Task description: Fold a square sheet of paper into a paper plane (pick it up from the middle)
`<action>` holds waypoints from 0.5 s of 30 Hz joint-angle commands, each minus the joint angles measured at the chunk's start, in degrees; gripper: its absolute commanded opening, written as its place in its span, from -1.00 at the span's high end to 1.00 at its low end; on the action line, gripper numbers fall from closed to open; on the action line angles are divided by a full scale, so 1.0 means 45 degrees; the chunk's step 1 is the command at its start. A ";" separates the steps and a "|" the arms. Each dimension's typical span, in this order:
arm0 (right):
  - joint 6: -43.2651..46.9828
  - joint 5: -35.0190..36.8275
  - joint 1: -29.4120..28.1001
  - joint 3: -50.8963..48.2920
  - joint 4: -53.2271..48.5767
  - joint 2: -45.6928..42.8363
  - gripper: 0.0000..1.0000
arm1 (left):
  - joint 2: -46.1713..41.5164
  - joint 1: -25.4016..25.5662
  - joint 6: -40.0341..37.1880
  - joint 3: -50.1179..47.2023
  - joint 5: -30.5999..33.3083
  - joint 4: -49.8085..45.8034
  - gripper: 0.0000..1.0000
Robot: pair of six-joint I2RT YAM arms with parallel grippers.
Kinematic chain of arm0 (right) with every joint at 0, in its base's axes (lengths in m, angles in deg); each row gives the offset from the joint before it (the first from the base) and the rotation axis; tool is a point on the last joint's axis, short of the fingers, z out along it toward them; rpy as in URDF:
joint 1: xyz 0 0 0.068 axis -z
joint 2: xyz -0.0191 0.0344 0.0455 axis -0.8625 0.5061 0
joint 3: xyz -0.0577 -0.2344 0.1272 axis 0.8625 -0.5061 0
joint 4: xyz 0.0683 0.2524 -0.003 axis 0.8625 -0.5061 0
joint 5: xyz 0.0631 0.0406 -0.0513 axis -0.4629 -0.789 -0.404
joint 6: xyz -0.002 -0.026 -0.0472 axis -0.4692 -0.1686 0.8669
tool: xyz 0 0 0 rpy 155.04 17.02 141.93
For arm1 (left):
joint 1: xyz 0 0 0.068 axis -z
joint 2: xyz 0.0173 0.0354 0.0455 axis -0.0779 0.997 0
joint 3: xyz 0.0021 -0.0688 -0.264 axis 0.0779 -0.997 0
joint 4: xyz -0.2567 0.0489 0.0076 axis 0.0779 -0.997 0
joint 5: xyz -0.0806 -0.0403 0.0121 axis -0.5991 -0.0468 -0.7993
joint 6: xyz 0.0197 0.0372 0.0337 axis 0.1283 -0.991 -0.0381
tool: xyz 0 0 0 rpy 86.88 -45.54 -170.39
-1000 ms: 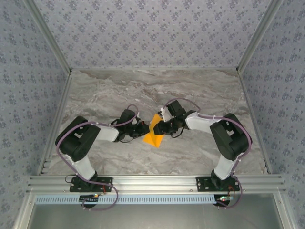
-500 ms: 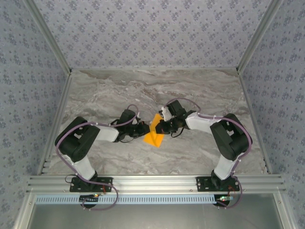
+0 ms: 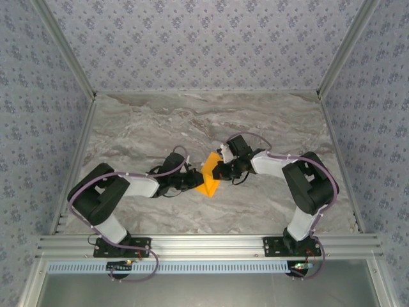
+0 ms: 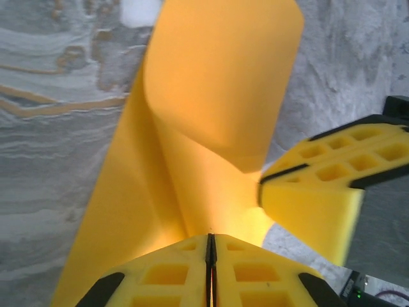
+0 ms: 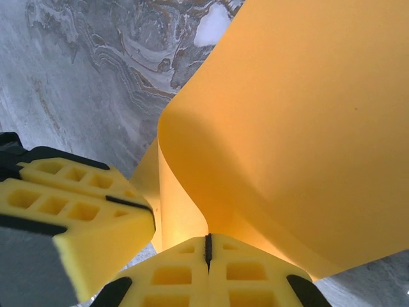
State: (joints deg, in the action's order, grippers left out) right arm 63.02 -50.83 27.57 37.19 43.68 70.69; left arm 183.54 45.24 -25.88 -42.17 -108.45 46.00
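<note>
Reaching inward, left pincer [image 4: 211, 245] and right pincer [image 5: 207, 246] both pinch the paper [image 3: 209, 183].

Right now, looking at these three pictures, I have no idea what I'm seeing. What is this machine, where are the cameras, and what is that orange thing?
You are looking at two robot arms bolted side by side at the near edge of a marble table. The wide picture comes from a fixed camera above and behind them, so the left arm is on the left and the right arm on the right. The two close-ups come from a small camera on each wrist, looking along that arm's own yellow fingers. Each arm ends in a two-fingered tool. The left tool and the right tool meet mid-table, and both are pinched shut on one sheet of orange paper. In the close-ups the paper curls in a loose bend instead of lying flat.
</note>
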 commanded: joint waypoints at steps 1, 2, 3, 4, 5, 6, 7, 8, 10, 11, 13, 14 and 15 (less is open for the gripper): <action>0.0361 0.0326 0.0140 -0.0147 -0.0134 0.0124 0.92 | 0.0228 0.0025 0.0109 -0.0018 0.0408 -0.0233 0.79; 0.0416 0.0424 0.0142 -0.0142 -0.0209 0.0127 0.92 | 0.0230 0.0022 0.0068 -0.0012 0.0465 -0.0376 0.80; 0.0474 0.0532 0.0146 -0.0127 -0.0284 0.0154 0.91 | 0.0250 0.0022 0.0053 -0.0017 0.0508 -0.0500 0.80; 0.0542 0.0641 0.0174 -0.0128 -0.0319 0.0153 0.92 | 0.0278 0.0040 0.0025 -0.0017 0.0541 -0.0625 0.80; 0.0568 0.0756 0.0205 -0.0107 -0.0383 0.0157 0.92 | 0.0285 0.0032 -0.0005 -0.0017 0.0552 -0.0733 0.81; 0.0643 0.0829 0.0230 -0.0080 -0.0427 0.0176 0.91 | 0.0289 0.0046 -0.0008 -0.0037 0.0562 -0.0797 0.81; 0.0687 0.0884 0.0260 -0.0064 -0.0482 0.0178 0.91 | 0.0308 0.0041 -0.0029 -0.0056 0.0571 -0.0852 0.81; 0.0711 0.0943 0.0272 -0.0050 -0.0522 0.0181 0.92 | 0.0309 0.0041 -0.0047 -0.0055 0.0572 -0.0901 0.82; 0.0781 0.1012 0.0335 0.0009 -0.0534 0.0226 0.91 | 0.0328 0.0051 -0.0100 -0.0051 0.0538 -0.0981 0.82; 0.0801 0.1060 0.0345 0.0037 -0.0580 0.0259 0.91 | 0.0328 0.0041 -0.0123 -0.0056 0.0517 -0.0984 0.82; 0.0874 0.1104 0.0362 0.0104 -0.0632 0.0324 0.91 | 0.0328 0.0046 -0.0195 0.0007 0.0494 -0.1089 0.83; 0.0892 0.1137 0.0391 0.0143 -0.0668 0.0367 0.92 | 0.0328 0.0058 -0.0244 0.0055 0.0494 -0.1164 0.83; 0.0923 0.1169 0.0407 0.0166 -0.0694 0.0392 0.91 | 0.0347 0.0070 -0.0298 0.0095 0.0492 -0.1246 0.83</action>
State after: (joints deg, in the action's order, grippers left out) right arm 65.60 -46.98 28.90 37.17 42.70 71.12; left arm 184.19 45.26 -25.77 -42.15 -106.48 42.75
